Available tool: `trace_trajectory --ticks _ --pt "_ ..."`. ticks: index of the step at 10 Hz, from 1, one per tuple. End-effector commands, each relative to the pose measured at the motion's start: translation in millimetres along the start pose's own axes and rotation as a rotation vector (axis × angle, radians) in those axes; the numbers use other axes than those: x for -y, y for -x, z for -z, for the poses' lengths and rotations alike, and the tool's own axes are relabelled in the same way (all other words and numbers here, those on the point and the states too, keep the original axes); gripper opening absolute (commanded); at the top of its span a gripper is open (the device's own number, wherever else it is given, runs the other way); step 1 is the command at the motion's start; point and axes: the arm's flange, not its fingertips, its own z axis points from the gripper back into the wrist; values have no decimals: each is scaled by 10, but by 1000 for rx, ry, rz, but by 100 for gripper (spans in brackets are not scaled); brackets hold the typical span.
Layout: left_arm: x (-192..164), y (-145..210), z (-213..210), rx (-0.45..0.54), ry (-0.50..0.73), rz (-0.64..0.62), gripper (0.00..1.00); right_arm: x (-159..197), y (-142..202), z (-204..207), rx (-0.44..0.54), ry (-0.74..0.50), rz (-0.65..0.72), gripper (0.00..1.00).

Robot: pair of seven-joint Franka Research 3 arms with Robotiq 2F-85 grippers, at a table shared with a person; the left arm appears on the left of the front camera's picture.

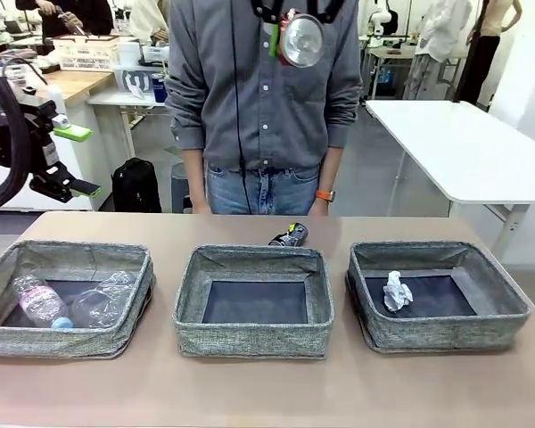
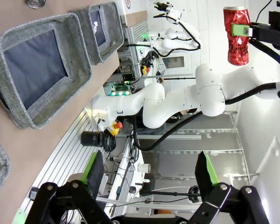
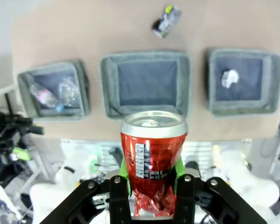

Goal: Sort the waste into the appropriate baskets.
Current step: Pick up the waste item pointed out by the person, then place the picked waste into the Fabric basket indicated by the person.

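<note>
**Red can held high over three baskets**

Clamped between the green pads of the right gripper [image 3: 150,175] is the crushed red can [image 3: 153,154], held high above the table [image 1: 267,392]. Its long axis runs from the robot's side toward the far side, with the lid end away from the wrist and the crumpled end toward it. In the front view its round silver end faces the camera.

The left gripper [image 1: 78,162] hangs in the air beyond the table's left end, jaws spread wide and empty.

The tabletop is a plain light brown. Behind it is a workshop with a white table [image 1: 464,134] at the right and a black backpack [image 1: 135,185] on the floor. A person [image 1: 259,107] in a grey shirt stands at the far edge.

Three grey baskets stand in a row:
- **Left basket** [image 1: 71,343]: one clear plastic bottle [image 1: 40,301] on its side, cap toward the near wall, and one crushed clear plastic bottle [image 1: 107,299].
- **Middle basket** [image 1: 250,339]: only its dark bottom can be seen.
- **Right basket** [image 1: 446,334]: one crumpled paper ball [image 1: 396,292].

One crushed black can [image 1: 289,236] lies on its side on the table, just behind the middle basket, set diagonally. That makes two cans in all.
</note>
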Motion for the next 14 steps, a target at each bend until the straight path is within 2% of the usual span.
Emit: trace_trajectory --ticks 1,3,4,5,14 --pt "17 13 -2 -3 -5 -3 100 -344 -267 -290 -8 -5 28 38" --pt "17 13 -2 -3 -5 -3 100 -380 -283 -212 -46 -22 14 38" --pt "17 13 -2 -3 -5 -3 100 -375 -281 -221 -30 -23 28 38" --pt "17 13 -2 -3 -5 -3 100 -117 -83 125 -16 -13 -11 38" --pt "17 13 -2 -3 -5 -3 100 -117 -83 125 -16 -13 -11 38"
